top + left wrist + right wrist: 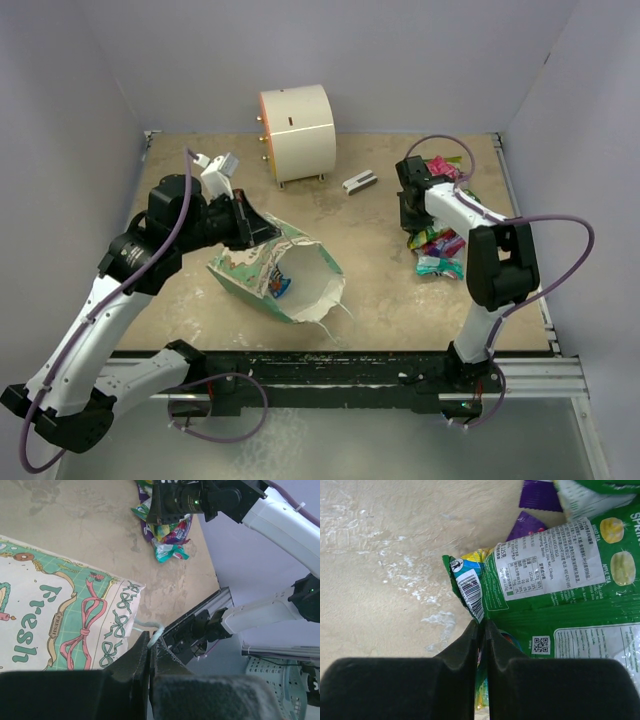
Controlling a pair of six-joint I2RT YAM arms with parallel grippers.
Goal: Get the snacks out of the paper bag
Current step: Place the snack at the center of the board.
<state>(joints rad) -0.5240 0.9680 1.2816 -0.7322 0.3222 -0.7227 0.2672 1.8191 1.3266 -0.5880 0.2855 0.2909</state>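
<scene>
The mint-green paper bag point(262, 268) lies on its side at the table's middle, its white mouth open toward the near right. One small snack packet point(283, 287) shows inside. My left gripper point(266, 232) is shut on the bag's handle. In the left wrist view its tips point(150, 647) are closed beside the bag point(60, 615), with a thin handle loop point(150, 627) showing just past them. Several snacks point(440, 245) lie piled at the right. My right gripper point(410, 222) is at the pile, shut point(482, 625) on the edge of a green packet point(555, 580).
A white cylinder with an orange rim point(297, 132) stands at the back. A small grey-white block point(359, 182) lies between it and my right arm. Walls close in the left, back and right sides. The front rail point(350, 365) runs along the near edge.
</scene>
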